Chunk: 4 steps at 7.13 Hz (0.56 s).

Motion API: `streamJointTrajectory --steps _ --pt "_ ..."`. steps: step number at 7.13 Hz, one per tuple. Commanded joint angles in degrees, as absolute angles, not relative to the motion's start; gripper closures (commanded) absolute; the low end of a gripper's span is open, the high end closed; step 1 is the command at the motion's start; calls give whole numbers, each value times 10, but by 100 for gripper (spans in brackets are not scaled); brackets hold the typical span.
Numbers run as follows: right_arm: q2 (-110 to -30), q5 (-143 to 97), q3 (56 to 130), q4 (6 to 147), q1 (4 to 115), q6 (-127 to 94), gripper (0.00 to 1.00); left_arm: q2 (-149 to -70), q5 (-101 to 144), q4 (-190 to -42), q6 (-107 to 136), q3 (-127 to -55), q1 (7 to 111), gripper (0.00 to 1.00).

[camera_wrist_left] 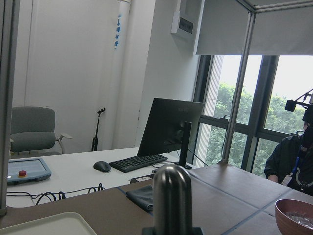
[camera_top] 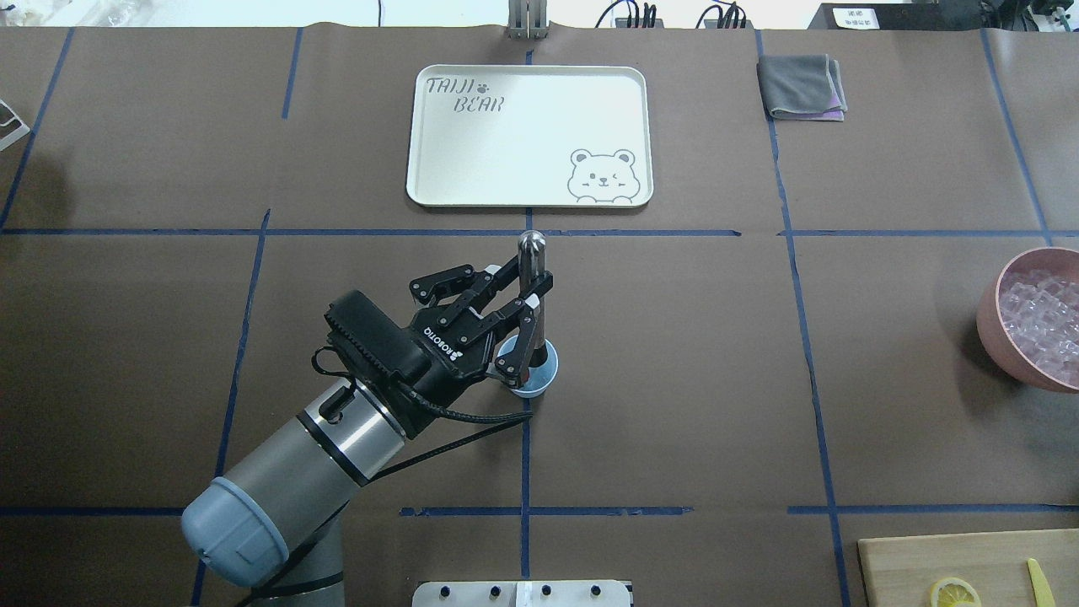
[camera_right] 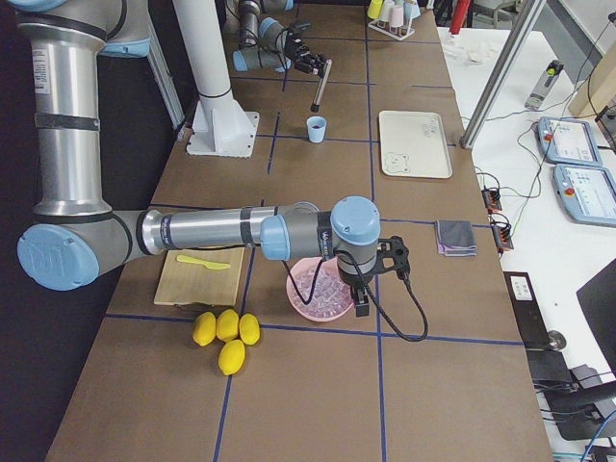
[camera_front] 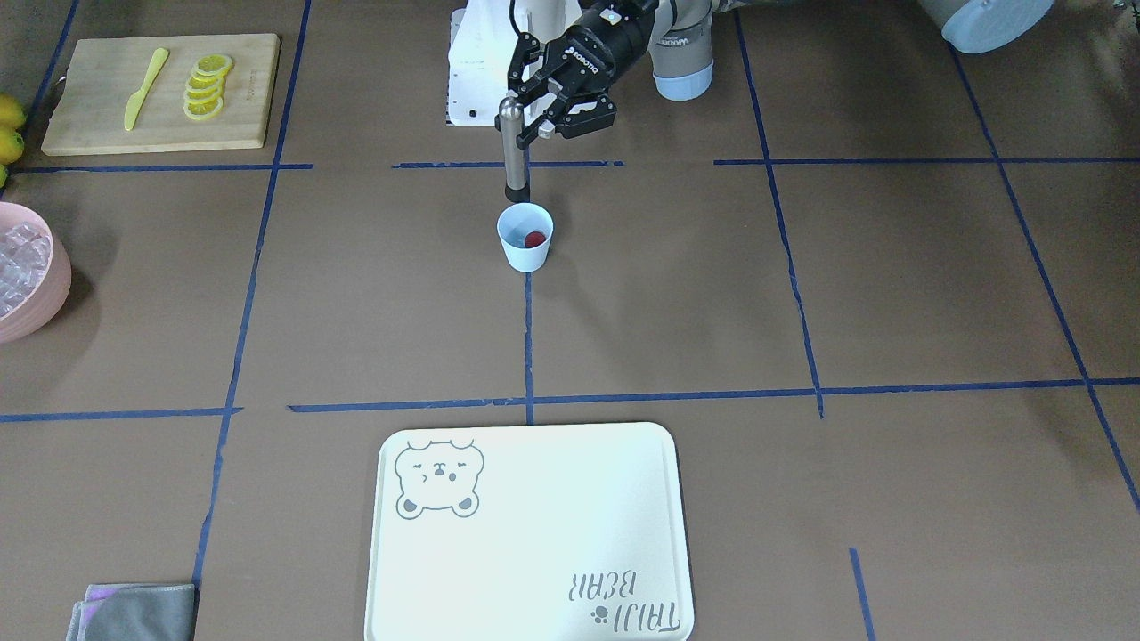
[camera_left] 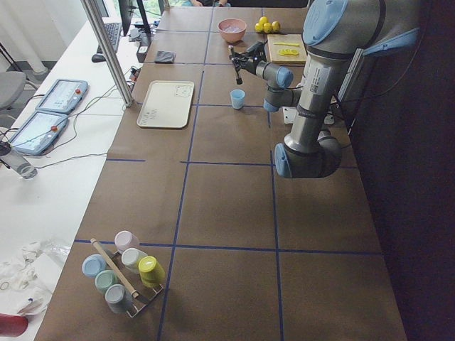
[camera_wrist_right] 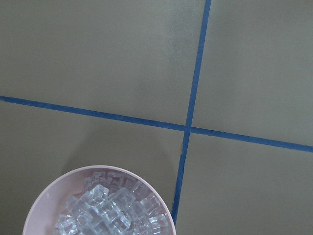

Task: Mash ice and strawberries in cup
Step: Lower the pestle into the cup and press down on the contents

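Cup (camera_front: 525, 254) sits mid-desk on a tape line, upright. One strawberry (camera_front: 534, 239) is inside and looks whole. I can't tell whether any ice (camera_wrist_right: 105, 213) is in the cup; all the ice I can see is in the pink bowl (camera_top: 990, 324) at the right edge of the desk.

Left tool (camera_front: 527, 114) is clamped on the upper part of a steel muddler (camera_front: 511, 151), roughly upright. Its black tip is just above the cup's near rim and not inside.

Right tool (camera_right: 362, 298) hangs over the bowl. It shows only in the side view, and its fingers are apart.

Status, my read:
- Loading is at least partly done.
- The muddler is in hand and lined up.
- Mashing is mostly left, since the berry is uncrushed.
- An ice transfer may also be outstanding.

Desk (camera_top: 674, 379) is covered in brown paper with a blue tape grid.
- Far side: pale bear-print tray (camera_top: 472, 160), beyond the cup.
- Far right: folded grey cloth (camera_top: 801, 84).
- Near right: wooden board (camera_front: 98, 116) with lemon slices (camera_front: 207, 86) and a yellow knife (camera_front: 145, 87), with whole lemons (camera_right: 223, 337) beside it.
- Left end: rack of coloured cups (camera_left: 124, 273).

Room:
- A white side bench beyond the far edge carries a monitor (camera_wrist_left: 168, 127), keyboard (camera_wrist_left: 138, 161) and teach pendants (camera_left: 60, 96).
- There are windows with trees outside.
- A person (camera_wrist_left: 293, 156) sits off to the right.
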<state>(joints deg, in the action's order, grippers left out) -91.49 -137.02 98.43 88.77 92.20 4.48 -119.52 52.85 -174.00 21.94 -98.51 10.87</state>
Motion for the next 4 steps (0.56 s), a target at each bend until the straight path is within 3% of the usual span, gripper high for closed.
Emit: streamJointTrajectory --steps 1,4 --pt "-916 -1370 984 888 922 45 1 -1195 542 -1752 219 -979 112 100" --pt "-916 -1369 983 888 922 46 1 -1194 547 -1754 218 -963 120 100"
